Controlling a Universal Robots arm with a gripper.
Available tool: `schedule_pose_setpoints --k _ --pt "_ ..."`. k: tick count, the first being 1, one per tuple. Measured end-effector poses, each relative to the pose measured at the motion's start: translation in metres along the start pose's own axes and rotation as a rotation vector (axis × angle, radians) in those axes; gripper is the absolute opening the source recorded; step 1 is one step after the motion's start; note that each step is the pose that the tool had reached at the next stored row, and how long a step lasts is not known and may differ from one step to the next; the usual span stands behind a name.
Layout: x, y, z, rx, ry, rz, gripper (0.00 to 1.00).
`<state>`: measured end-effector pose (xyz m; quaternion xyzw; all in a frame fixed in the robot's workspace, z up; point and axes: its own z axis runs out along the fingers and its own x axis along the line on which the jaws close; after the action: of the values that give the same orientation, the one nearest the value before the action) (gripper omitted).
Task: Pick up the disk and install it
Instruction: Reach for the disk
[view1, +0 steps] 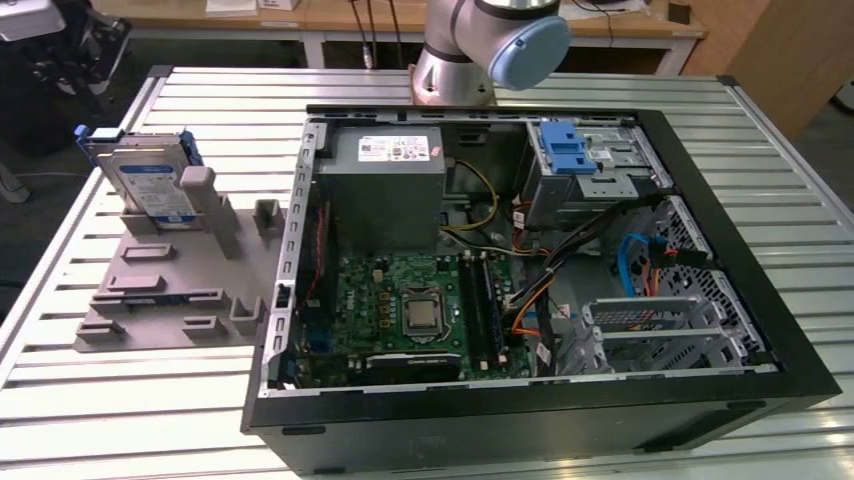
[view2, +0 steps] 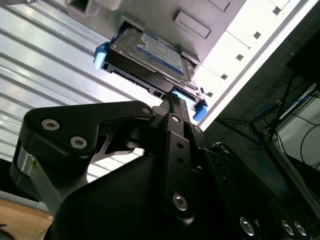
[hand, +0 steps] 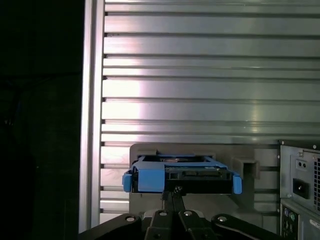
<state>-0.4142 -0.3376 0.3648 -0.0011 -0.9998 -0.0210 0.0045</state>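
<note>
Pincer (hand: 172, 192), seemingly together, is hovering above the disk (hand: 182, 175) in its holder (hand: 246, 166), risking jabbing the bracket (hand: 150, 179) if lowered unopened.

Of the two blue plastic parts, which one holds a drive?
The bracket on the grey stand, framing the disk. The latch inside the case holds none.
</note>
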Motion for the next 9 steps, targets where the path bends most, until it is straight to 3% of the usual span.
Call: schedule_pose_setpoints --k 9 --pt "0.0046 -0.0011 0.0003 0.0 -0.0001 -0.001 0.11"
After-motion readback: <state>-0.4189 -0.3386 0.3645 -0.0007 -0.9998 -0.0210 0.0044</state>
